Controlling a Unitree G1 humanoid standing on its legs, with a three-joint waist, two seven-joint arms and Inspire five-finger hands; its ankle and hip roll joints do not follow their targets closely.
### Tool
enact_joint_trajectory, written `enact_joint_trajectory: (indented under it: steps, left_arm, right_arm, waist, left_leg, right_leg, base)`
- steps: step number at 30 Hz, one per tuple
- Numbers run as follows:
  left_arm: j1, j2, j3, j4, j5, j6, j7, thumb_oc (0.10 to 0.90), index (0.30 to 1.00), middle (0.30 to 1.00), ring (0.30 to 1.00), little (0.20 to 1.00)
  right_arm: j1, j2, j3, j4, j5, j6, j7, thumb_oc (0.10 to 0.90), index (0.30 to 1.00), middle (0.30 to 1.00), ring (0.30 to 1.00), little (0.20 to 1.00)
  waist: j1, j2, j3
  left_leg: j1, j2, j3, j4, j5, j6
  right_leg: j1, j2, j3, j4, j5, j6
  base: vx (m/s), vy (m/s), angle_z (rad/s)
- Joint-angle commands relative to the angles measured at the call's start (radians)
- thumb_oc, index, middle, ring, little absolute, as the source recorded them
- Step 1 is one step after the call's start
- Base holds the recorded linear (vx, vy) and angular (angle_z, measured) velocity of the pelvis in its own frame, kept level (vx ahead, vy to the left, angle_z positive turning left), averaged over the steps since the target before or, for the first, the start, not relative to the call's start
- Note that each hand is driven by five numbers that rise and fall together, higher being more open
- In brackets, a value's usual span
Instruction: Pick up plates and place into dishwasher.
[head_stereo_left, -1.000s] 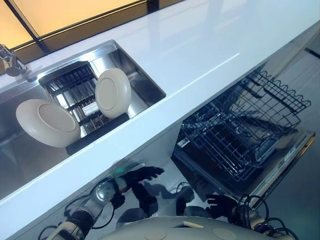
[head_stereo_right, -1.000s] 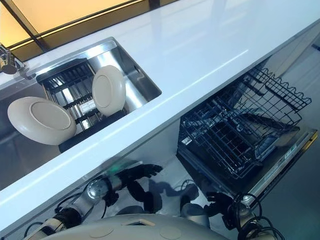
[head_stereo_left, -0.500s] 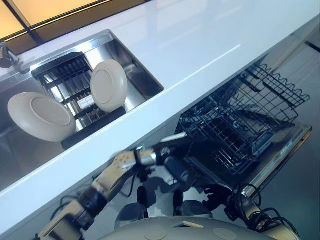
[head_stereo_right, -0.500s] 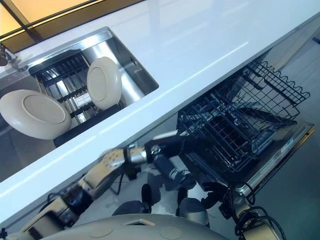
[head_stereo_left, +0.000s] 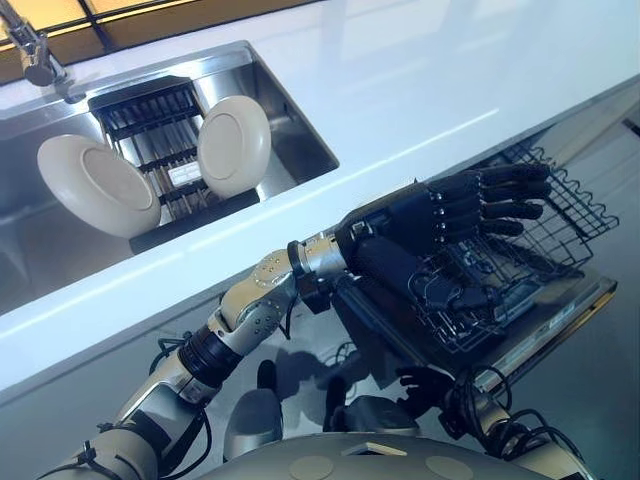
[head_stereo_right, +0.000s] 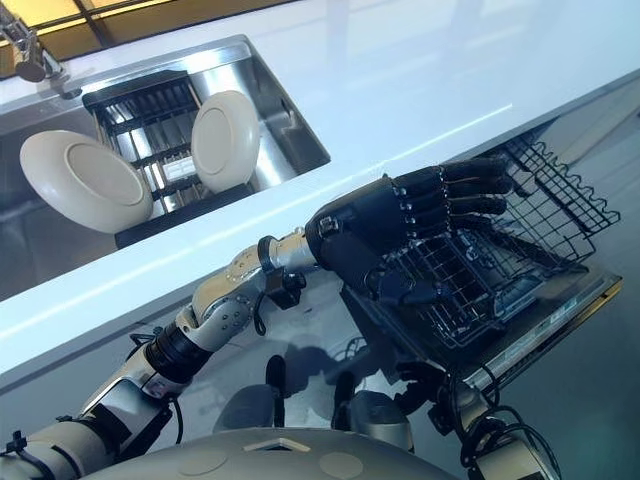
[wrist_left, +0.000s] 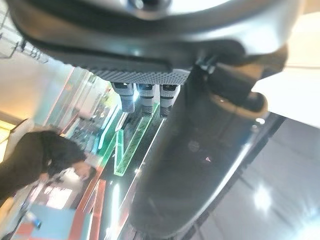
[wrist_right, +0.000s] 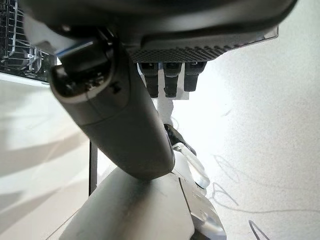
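Two cream plates stand on edge in a black drying rack (head_stereo_left: 150, 125) inside the steel sink (head_stereo_left: 300, 135): a round one (head_stereo_left: 233, 145) to the right and a larger one (head_stereo_left: 98, 185) leaning at the left. My left hand (head_stereo_left: 440, 225) hovers in front of the white counter, above the pulled-out wire dishwasher rack (head_stereo_left: 545, 235). It is open, its fingers stretched toward the right, and holds nothing. My right hand (head_stereo_left: 420, 382) hangs low near the floor under the rack, relaxed and empty. Both hands are far from the plates.
The white counter (head_stereo_left: 430, 90) runs diagonally between the sink and the dishwasher. The open dishwasher door (head_stereo_left: 560, 320) juts out below the rack at the right. A tap (head_stereo_left: 30, 50) stands at the sink's far edge.
My left arm has swung up from below the counter edge and to the right, so its hand is now spread above the dishwasher rack. The camera has shifted a little. The plates have not moved.
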Motion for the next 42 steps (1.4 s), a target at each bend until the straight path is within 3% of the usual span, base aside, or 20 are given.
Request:
enact_joint_trajectory:
  steps: [1, 5, 8, 11, 16, 23, 34, 40, 42]
  left_arm:
    - [-0.048, -0.075, 0.029, -0.131, 0.069, -0.139, 0.057, 0.8, 0.9, 0.9, 0.9, 0.9]
    - [-0.028, -0.047, 0.061, -0.11, 0.143, -0.177, 0.151, 0.8, 0.9, 0.9, 0.9, 0.9]
    - [0.026, 0.013, 0.151, -0.092, 0.211, -0.227, 0.29, 0.8, 0.9, 0.9, 0.9, 0.9]
    - [0.099, 0.069, 0.289, -0.111, 0.176, -0.228, 0.32, 0.8, 0.9, 0.9, 0.9, 0.9]
    - [0.237, 0.15, 0.554, -0.188, 0.206, -0.298, 0.363, 0.8, 0.9, 0.9, 0.9, 0.9]
    - [0.324, 0.233, 0.79, -0.254, 0.313, -0.406, 0.461, 0.8, 0.9, 0.9, 0.9, 0.9]
    - [0.342, 0.39, 0.94, -0.171, 0.504, -0.449, 0.741, 0.8, 0.9, 0.9, 0.9, 0.9]
    - [0.374, 0.492, 0.997, -0.065, 0.673, -0.38, 0.79, 0.8, 0.9, 0.9, 0.9, 0.9]
    - [0.375, 0.534, 1.003, -0.033, 0.807, -0.34, 0.813, 0.8, 0.9, 0.9, 0.9, 0.9]
  right_arm:
    - [-0.063, 0.013, 0.023, -0.051, 0.054, -0.039, -0.01, 0.8, 0.9, 0.9, 0.9, 0.9]
    - [-0.054, 0.012, 0.027, -0.03, 0.026, -0.017, -0.002, 0.8, 0.9, 0.9, 0.9, 0.9]
    - [-0.035, 0.007, 0.018, -0.008, -0.016, -0.001, 0.014, 0.8, 0.9, 0.9, 0.9, 0.9]
    - [-0.012, 0.001, -0.007, 0.002, -0.05, 0.007, 0.025, 0.8, 0.9, 0.9, 0.9, 0.9]
    - [0.054, -0.011, -0.062, 0.02, -0.081, -0.022, 0.01, 0.8, 0.9, 0.9, 0.9, 0.9]
    - [0.097, -0.002, -0.085, 0.028, -0.087, -0.054, -0.011, 0.8, 0.9, 0.9, 0.9, 0.9]
    - [0.103, 0.009, -0.071, 0.008, -0.118, -0.035, -0.01, 0.8, 0.9, 0.9, 0.9, 0.9]
    - [0.107, -0.004, -0.078, -0.018, -0.143, -0.012, 0.012, 0.8, 0.9, 0.9, 0.9, 0.9]
    - [0.105, -0.012, -0.08, -0.024, -0.15, -0.009, 0.021, 0.8, 0.9, 0.9, 0.9, 0.9]
  waist:
    - [0.035, -0.001, -0.052]
    - [0.047, 0.013, -0.063]
    - [0.064, 0.035, -0.083]
    - [0.084, 0.051, -0.099]
    - [0.119, 0.076, -0.104]
    - [0.145, 0.092, -0.12]
    - [0.132, 0.111, -0.156]
    - [0.115, 0.119, -0.167]
    - [0.11, 0.123, -0.169]
  left_leg:
    - [-0.028, -0.021, 0.001, 0.153, -0.169, 0.013]
    - [-0.017, -0.029, -0.014, 0.148, -0.164, 0.009]
    - [-0.001, -0.044, -0.029, 0.135, -0.157, 0.003]
    - [0.004, -0.058, -0.039, 0.122, -0.151, -0.003]
    - [0.004, -0.078, -0.058, 0.087, -0.128, -0.01]
    - [0.021, -0.094, -0.079, 0.033, -0.111, -0.009]
    - [0.068, -0.102, -0.071, -0.05, -0.103, 0.014]
    - [0.096, -0.11, -0.055, -0.087, -0.104, 0.033]
    - [0.103, -0.113, -0.052, -0.097, -0.103, 0.038]
  right_leg:
    - [-0.031, 0.005, 0.036, 0.088, -0.067, 0.044]
    - [-0.005, 0.005, 0.031, 0.076, -0.067, 0.043]
    - [0.029, 0.0, 0.021, 0.051, -0.066, 0.047]
    - [0.048, -0.01, 0.006, 0.037, -0.071, 0.047]
    - [0.059, -0.034, -0.026, 0.034, -0.081, 0.046]
    - [0.052, -0.047, -0.053, 0.037, -0.095, 0.044]
    - [0.039, -0.056, -0.043, 0.044, -0.105, 0.054]
    - [0.035, -0.058, -0.028, 0.048, -0.104, 0.065]
    - [0.033, -0.056, -0.022, 0.05, -0.104, 0.067]
  base:
    - [-0.01, -0.02, 0.07]
    - [0.03, 0.014, 0.06]
    - [0.09, 0.056, 0.08]
    - [0.09, 0.083, 0.06]
    - [0.06, 0.103, 0.19]
    - [0.04, 0.059, 0.3]
    - [0.06, 0.053, 0.16]
    - [0.07, 0.062, 0.0]
    - [0.06, 0.06, 0.0]
